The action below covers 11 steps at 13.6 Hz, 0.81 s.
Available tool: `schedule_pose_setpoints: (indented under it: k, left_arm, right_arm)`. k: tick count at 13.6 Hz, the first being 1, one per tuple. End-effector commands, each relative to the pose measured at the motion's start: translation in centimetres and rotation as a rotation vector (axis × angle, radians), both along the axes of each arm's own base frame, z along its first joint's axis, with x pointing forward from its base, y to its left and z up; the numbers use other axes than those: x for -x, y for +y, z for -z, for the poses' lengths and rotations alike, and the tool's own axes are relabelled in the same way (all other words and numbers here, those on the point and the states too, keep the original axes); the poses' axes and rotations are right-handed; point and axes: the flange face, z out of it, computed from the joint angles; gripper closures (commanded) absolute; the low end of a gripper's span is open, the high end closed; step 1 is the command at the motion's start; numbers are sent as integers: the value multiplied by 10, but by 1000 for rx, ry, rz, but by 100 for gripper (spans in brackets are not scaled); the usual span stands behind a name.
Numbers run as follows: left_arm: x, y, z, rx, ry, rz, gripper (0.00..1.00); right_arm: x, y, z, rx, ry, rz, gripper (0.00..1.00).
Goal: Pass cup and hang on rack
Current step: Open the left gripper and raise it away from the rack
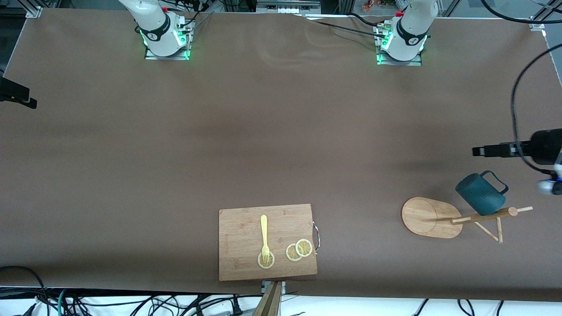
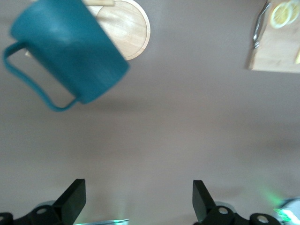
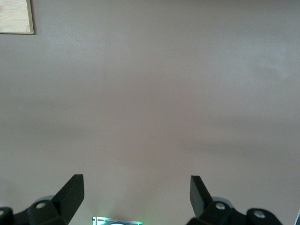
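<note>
On the rack [image 1: 432, 217], toward the left arm's end of the table, you see the cup [image 1: 480, 194] hung on a peg (handle up). Your left gripper [image 2: 139, 199] hovers nearby, spread wide and empty; your right gripper [image 3: 137, 194] waits, also spread, over bare table.

Even, soft overhead light falls on the table [image 1: 281, 131]; faint shadows lie beside the cup [image 1: 480, 193], which blurs in the left wrist view. Green glow rings both arm bases.
</note>
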Motion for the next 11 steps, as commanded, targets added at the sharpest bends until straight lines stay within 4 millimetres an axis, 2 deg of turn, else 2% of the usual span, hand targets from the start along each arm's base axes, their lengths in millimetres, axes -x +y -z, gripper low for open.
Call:
schedule_pose_setpoints:
  k: [1, 3, 6, 9, 11]
  left_arm:
    - [12, -65, -16, -163, -32, 114, 0]
    - [22, -117, -15, -248, -66, 181, 0]
    - [45, -153, -16, -285, -148, 228, 0]
    - [65, -172, -18, -302, -228, 255, 0]
    - [65, -171, -22, -287, -298, 253, 0]
  right_arm:
    - [0, -1, -4, -10, -12, -11, 0]
    - [0, -1, -4, -10, -12, -11, 0]
    - [0, -1, -4, -10, -12, -11, 0]
    - [0, -4, -4, -10, -12, -8, 0]
    - [0, -4, -4, -9, -10, -8, 0]
